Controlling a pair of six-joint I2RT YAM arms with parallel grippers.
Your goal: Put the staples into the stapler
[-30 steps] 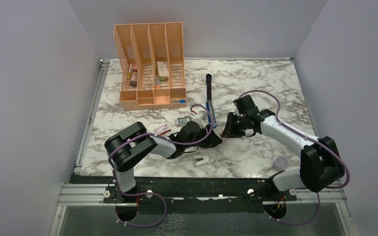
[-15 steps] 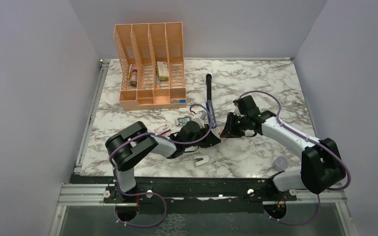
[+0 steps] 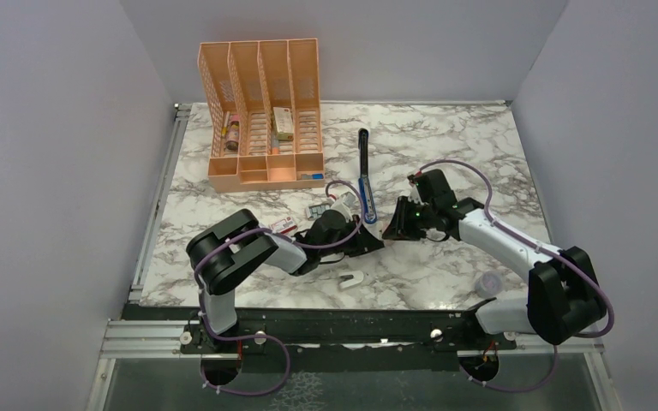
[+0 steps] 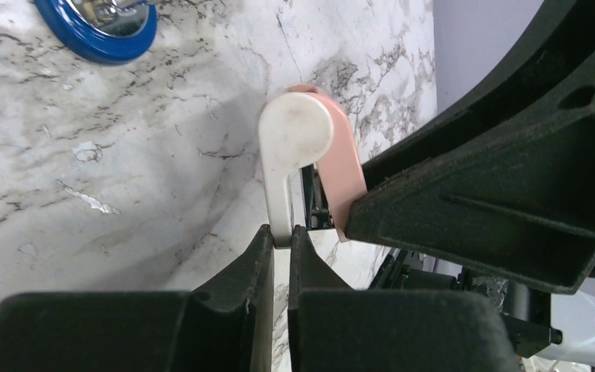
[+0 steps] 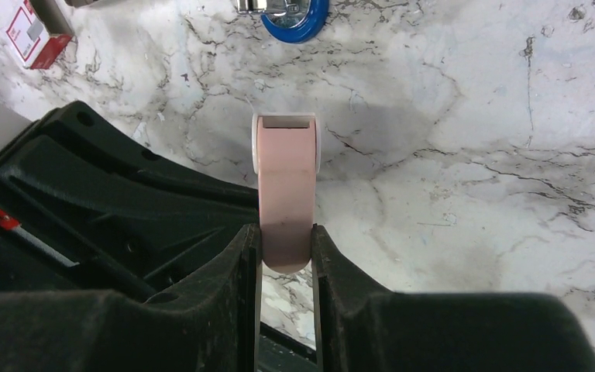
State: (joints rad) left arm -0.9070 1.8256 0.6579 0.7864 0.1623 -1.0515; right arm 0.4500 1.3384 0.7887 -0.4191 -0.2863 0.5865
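Right wrist: pink-and-white piece [image 5: 285, 178] is clamped by both right gripper [image 5: 285, 232] and left gripper [image 4: 281, 235].
Blue stapler [image 3: 365, 180]: opened flat, black arm extended.

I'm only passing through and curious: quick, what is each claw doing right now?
Left gripper: shut on the pink-and-white clip, at its white side.
Right gripper: shut on the same clip, at its pink side.

I sit in a lab test cell: bare lilac walls [image 3: 51, 128] box in a marble table [image 3: 480, 145] edged by a metal mounting rail [image 3: 137, 338]
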